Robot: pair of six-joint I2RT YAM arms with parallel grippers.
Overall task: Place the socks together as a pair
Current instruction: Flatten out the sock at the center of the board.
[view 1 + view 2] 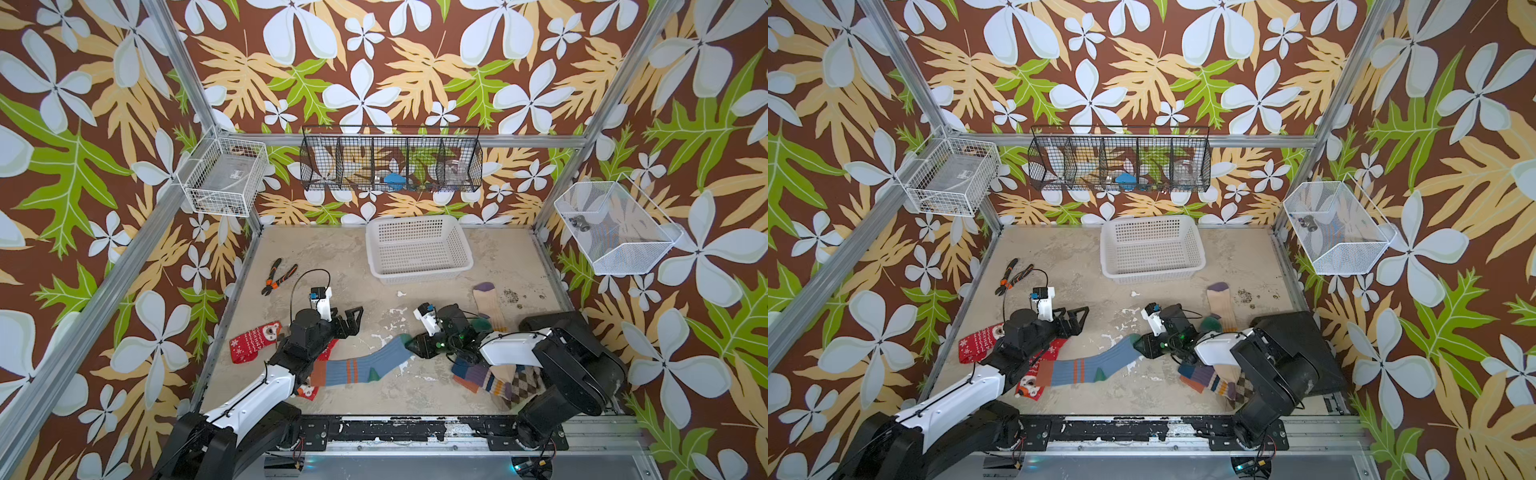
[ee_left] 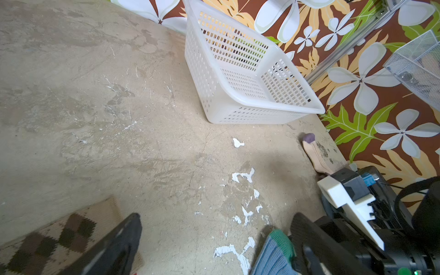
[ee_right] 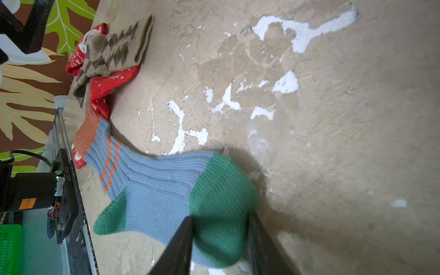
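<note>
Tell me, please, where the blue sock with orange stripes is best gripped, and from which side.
Grip the green toe of the blue sock, from above, on the robot's right side. That end has bare table around it; the orange cuff is crowded by a red sock and the left arm.

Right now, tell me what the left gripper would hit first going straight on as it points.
Nothing close: bare table lies ahead of the left gripper. Farther on, the white basket seems first in line, though depth is unclear.
</note>
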